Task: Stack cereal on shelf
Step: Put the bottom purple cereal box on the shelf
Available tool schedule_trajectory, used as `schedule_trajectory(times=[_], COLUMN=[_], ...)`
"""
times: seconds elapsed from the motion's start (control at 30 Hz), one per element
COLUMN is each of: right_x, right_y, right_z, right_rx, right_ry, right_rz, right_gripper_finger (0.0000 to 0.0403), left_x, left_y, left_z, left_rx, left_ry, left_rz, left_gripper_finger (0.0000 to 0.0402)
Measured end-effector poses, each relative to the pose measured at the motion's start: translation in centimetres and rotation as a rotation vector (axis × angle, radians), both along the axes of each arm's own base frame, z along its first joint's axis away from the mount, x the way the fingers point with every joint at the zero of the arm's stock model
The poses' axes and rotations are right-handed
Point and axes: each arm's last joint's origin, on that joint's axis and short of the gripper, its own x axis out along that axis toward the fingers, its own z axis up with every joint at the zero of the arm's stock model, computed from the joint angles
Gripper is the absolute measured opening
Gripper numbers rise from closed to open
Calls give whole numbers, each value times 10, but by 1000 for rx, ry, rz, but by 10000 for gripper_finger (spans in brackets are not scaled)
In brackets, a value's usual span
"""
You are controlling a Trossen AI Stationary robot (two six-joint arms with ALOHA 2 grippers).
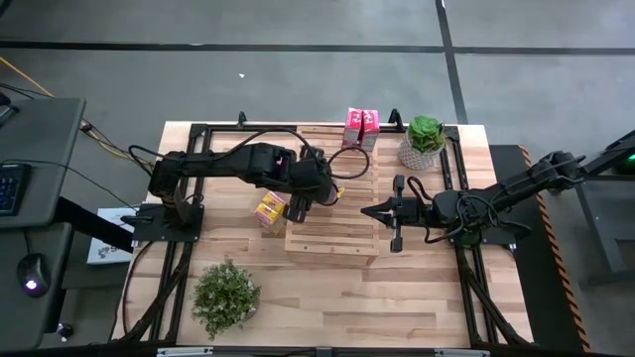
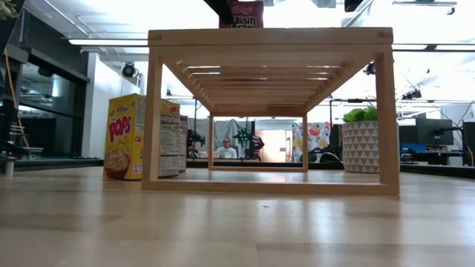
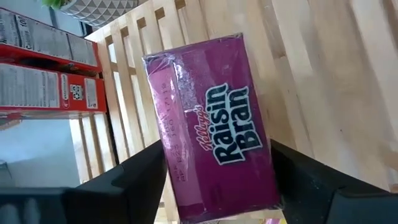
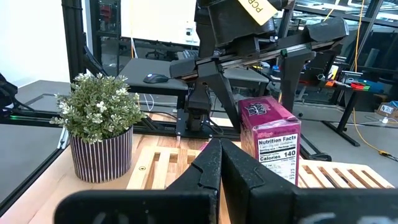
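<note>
Placement step, by the look of it: set-down of one pink box [image 3: 211, 130] on top of the shelf [image 1: 332, 238]. Hung over the shelf's left part, that left gripper [image 1: 301, 203], closed partway with a finger pressed to each long side of the box. Looked seated on the top slats in the low view, base down, so probably near the point of letting go.

Called next for a clean release: spread wide, then straight up, no sideways drag, or over goes a light cardboard box.

Parked at the shelf's right edge, the right gripper [image 1: 382, 210], pinched fully shut on nothing and pointed inward. Close enough to the top to crowd any later placement on that side.

Waited just beside the shelf's left leg on the table [image 1: 417, 288], a yellow box [image 1: 270, 208]. Stood at the far edge, two pink boxes [image 1: 360, 127], with a potted plant [image 1: 425, 141] right next to them, worth minding on any reach there.
</note>
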Motion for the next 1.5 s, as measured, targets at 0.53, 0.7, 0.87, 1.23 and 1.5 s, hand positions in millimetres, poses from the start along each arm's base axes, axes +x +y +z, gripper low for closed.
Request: schedule_trajectory(times=[0.53,0.7,0.87,1.23,1.5], right_x=[0,0,0,0,0], right_y=[0,0,0,0,0], right_z=[0,0,0,0,0], right_rx=[-4,-4,-5,-3,45], right_ry=[0,0,0,0,-4], right_rz=[0,0,0,0,-8], right_gripper_finger=[0,0,0,0,2], left_x=[-4,-13,-35,-97,-131], left_y=[5,7,8,-7,-33], left_z=[19,35,60,104,67], left_rx=[131,187,124,-182,-236], left_ry=[-50,-54,-143,-371,-530], left_rz=[47,64,171,257,150], left_gripper_finger=[257,257,257,242,238])
